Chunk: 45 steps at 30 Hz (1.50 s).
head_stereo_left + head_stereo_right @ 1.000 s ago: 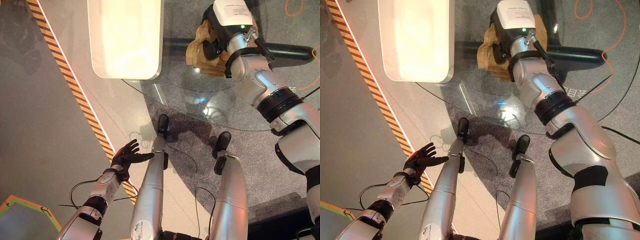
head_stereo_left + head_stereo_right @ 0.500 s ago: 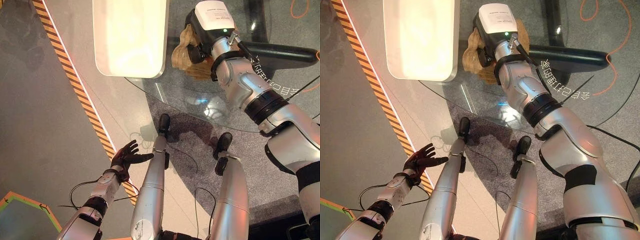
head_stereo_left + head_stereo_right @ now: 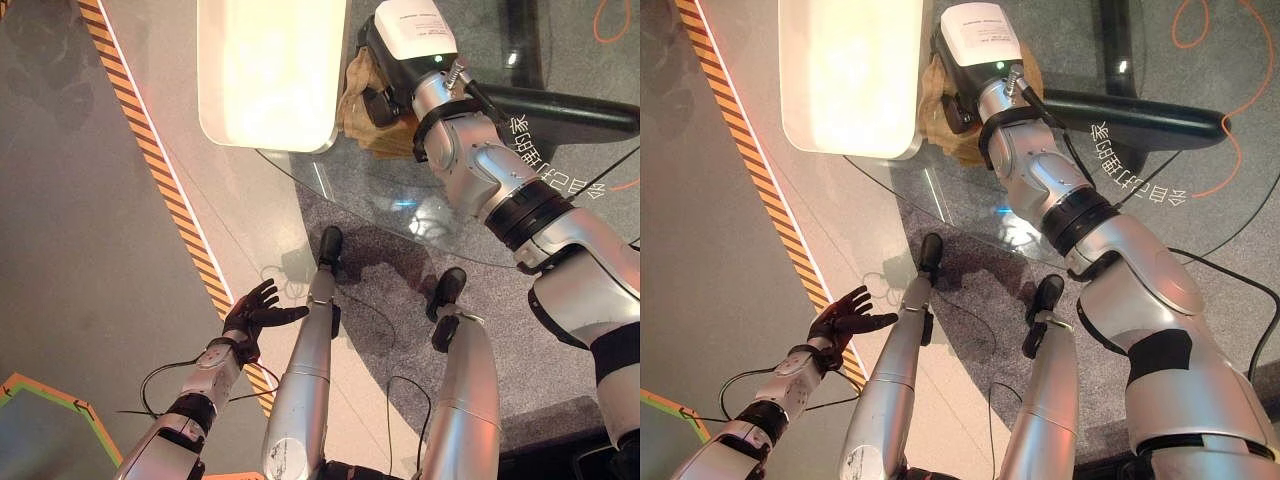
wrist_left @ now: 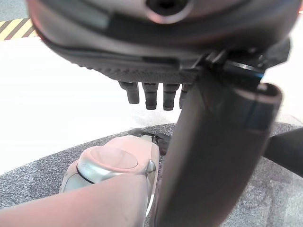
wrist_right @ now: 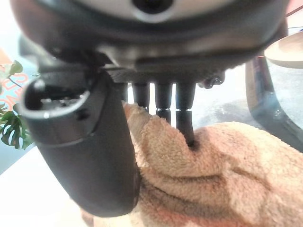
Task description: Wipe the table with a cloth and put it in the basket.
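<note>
A tan terry cloth (image 3: 362, 118) lies bunched on the round glass table (image 3: 330, 192), at its far left part beside a white slab. My right hand (image 3: 383, 98) rests on top of the cloth. In the right wrist view its straight fingers (image 5: 183, 111) press down into the cloth (image 5: 218, 175), with the thumb alongside. My left hand (image 3: 255, 312) hangs low at the lower left over the floor, fingers spread and holding nothing; its fingers (image 4: 151, 94) show straight in the left wrist view.
A glowing white rounded slab (image 3: 270, 70) lies just left of the cloth, overlapping the glass edge. A black table base (image 3: 575, 105) runs under the glass. An orange-and-black striped line (image 3: 160, 180) crosses the floor, and an orange cable (image 3: 1210, 40) lies at the far right.
My right hand has slid the cloth leftward across the glass until it sits against the white slab. The left hand has not moved.
</note>
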{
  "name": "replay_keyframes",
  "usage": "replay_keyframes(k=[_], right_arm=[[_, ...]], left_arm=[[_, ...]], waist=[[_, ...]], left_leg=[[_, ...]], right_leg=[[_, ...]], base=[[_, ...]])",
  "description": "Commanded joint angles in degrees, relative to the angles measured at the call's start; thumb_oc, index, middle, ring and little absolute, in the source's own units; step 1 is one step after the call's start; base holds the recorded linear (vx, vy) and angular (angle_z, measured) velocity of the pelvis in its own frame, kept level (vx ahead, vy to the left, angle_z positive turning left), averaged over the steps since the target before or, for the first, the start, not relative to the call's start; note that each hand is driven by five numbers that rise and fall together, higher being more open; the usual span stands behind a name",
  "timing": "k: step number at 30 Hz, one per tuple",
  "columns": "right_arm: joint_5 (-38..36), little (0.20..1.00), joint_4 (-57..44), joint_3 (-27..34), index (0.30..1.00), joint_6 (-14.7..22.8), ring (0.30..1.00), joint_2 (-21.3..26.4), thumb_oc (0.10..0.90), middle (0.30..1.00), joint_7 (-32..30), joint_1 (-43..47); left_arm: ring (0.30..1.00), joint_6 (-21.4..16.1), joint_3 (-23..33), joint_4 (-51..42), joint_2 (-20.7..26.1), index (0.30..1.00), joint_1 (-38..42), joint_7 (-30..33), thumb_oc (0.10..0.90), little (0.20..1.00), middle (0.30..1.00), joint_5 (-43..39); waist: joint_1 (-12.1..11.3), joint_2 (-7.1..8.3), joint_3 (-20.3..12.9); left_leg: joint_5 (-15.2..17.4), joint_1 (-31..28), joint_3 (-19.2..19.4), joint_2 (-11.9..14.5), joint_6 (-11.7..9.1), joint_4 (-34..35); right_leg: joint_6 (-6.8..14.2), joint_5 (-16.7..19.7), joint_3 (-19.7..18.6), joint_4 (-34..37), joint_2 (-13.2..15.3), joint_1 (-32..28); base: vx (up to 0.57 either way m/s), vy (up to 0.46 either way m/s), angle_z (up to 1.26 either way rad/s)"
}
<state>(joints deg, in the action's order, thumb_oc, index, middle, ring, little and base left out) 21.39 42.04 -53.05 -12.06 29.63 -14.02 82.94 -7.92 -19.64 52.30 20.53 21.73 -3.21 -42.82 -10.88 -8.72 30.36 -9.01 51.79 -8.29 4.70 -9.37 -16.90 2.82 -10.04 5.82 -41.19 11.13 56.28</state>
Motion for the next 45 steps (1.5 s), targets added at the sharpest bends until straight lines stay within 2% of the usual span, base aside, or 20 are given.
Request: replay_keyframes(k=[1, 5, 10, 16, 22, 30, 38, 45], right_arm=[[1.5, 0.200, -2.9, -1.1, 0.300, 0.9, 0.300, -1.6, 0.100, 0.300, -4.8, 7.8], [1.3, 0.200, 1.2, -1.9, 0.300, 0.4, 0.300, -0.3, 0.100, 0.300, -6.7, 8.6], [-1.6, 0.200, 10.7, -3.0, 0.300, -0.2, 0.300, 2.8, 0.100, 0.300, -13.4, 10.9], [-3.5, 0.200, 16.3, -2.5, 0.300, -0.8, 0.300, 6.3, 0.100, 0.300, -18.1, 12.3], [-4.2, 0.200, 20.4, -2.4, 0.300, -3.8, 0.300, 10.7, 0.100, 0.300, -23.1, 12.9], [-5.8, 0.200, 25.1, -1.8, 0.300, -6.6, 0.300, 16.1, 0.100, 0.300, -26.4, 12.6], [-7.7, 0.200, 28.5, 0.9, 0.300, -10.3, 0.300, 21.1, 0.100, 0.300, -28.4, 10.4], [-11.9, 0.200, 29.9, 3.2, 0.300, -9.7, 0.300, 24.9, 0.100, 0.300, -30.4, 8.3]], left_arm=[[0.900, -1.3, -2.2, 0.1, 0.5, 0.900, -2.6, 0.3, 0.800, 0.900, 0.900, 1.5], [0.900, -1.7, -2.5, 0.0, 0.7, 0.900, -3.1, 0.1, 0.800, 0.900, 0.900, 1.4], [0.900, -2.1, -3.5, 0.4, 1.4, 0.900, -2.9, -0.2, 0.800, 0.900, 0.900, 0.3], [0.900, -2.2, -3.7, 0.2, 2.3, 0.900, -3.0, -0.5, 0.800, 0.900, 0.900, -0.5], [0.900, -2.4, -4.0, 0.1, 3.3, 0.900, -3.1, -0.8, 0.800, 0.900, 0.900, -2.2], [0.900, -1.8, -3.3, 0.8, 5.1, 0.900, -2.7, -2.0, 0.800, 0.900, 0.900, -4.5], [0.900, -0.7, -1.8, 1.3, 7.4, 0.900, -2.2, -3.0, 0.800, 0.900, 0.900, -5.6], [0.900, 0.1, -0.9, 2.7, 9.3, 0.900, -1.2, -3.7, 0.800, 0.900, 0.900, -6.9]], waist=[[-0.6, -1.69, -0.6], [-0.7, -1.66, -0.6], [-0.9, -1.79, -0.6], [-0.8, -1.53, -0.6], [-0.3, -1.55, -0.6], [0.8, -1.04, -0.6], [2.0, 0.20, -0.6], [3.4, 1.34, -0.6]], left_leg=[[6.7, -0.7, 4.6, -9.3, 9.0, -4.9], [6.8, -0.4, 4.6, -9.2, 9.0, -5.1], [6.9, 0.0, 4.6, -9.0, 9.1, -5.1], [7.2, 0.5, 4.6, -8.9, 9.2, -5.3], [7.3, 0.7, 4.7, -8.7, 9.4, -5.1], [7.5, 1.0, 5.1, -8.2, 9.5, -4.9], [7.9, 1.2, 5.3, -7.6, 9.6, -4.9], [8.0, 1.2, 5.5, -7.1, 9.6, -4.7]], right_leg=[[-1.5, 5.6, 4.5, 10.9, -4.3, -3.1], [-1.5, 5.7, 4.5, 10.9, -4.3, -3.0], [-1.4, 6.0, 4.7, 11.0, -3.9, -2.7], [-1.1, 6.3, 4.9, 11.0, -3.7, -2.4], [-1.0, 6.5, 4.9, 11.3, -3.6, -2.1], [-0.9, 6.4, 4.5, 11.5, -3.7, -1.7], [-0.7, 6.7, 4.3, 12.0, -4.0, -1.8], [-0.6, 7.1, 3.8, 12.9, -4.7, -2.0]], base=[[0.00, 0.000, 0.00], [0.00, 0.000, 0.00], [0.00, 0.000, 0.00], [0.00, 0.001, 0.05], [0.00, 0.006, 0.02], [0.00, 0.000, 0.00], [0.00, 0.000, 0.00], [0.00, -0.003, -0.02]])
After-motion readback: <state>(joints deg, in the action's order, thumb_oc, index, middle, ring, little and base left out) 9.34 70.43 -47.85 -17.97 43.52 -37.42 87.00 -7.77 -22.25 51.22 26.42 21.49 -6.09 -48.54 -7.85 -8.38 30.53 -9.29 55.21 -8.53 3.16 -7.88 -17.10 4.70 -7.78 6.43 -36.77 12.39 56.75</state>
